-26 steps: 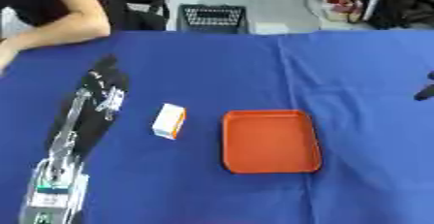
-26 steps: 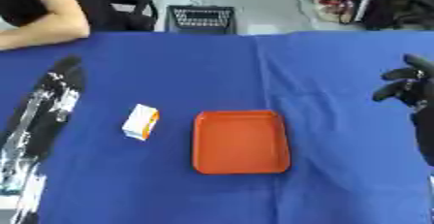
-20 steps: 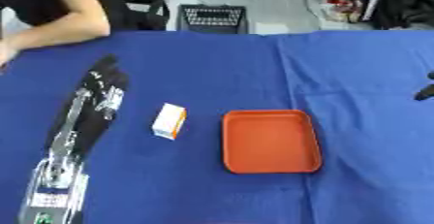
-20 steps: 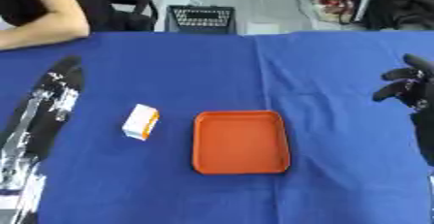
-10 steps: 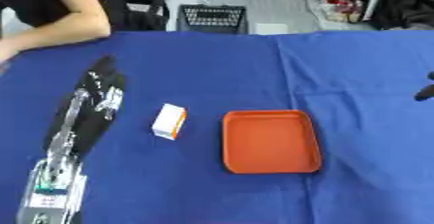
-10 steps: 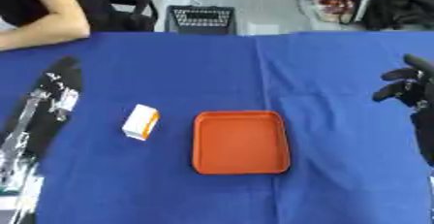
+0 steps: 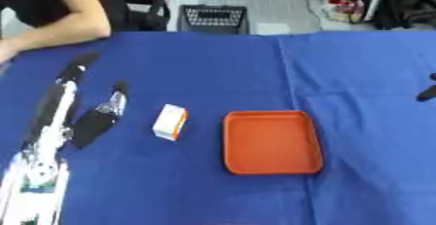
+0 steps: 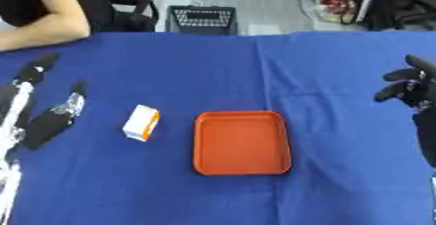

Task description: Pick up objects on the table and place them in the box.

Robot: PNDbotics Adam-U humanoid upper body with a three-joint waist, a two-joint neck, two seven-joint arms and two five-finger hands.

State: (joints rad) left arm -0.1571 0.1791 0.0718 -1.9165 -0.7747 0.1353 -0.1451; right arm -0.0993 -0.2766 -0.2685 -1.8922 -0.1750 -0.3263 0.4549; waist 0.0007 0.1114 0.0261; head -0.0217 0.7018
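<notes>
One blue table, and it fills most of the view. One orange tray sits just right of centre, nothing in it. One small white-and-orange box lies on the cloth just left of the tray, apart from it. Left hand reaches in along the left side, fingers straight and holding nothing, palm near the box but not touching. Right hand hangs at the right edge, well away from the tray, fingers loosely bent, empty.
</notes>
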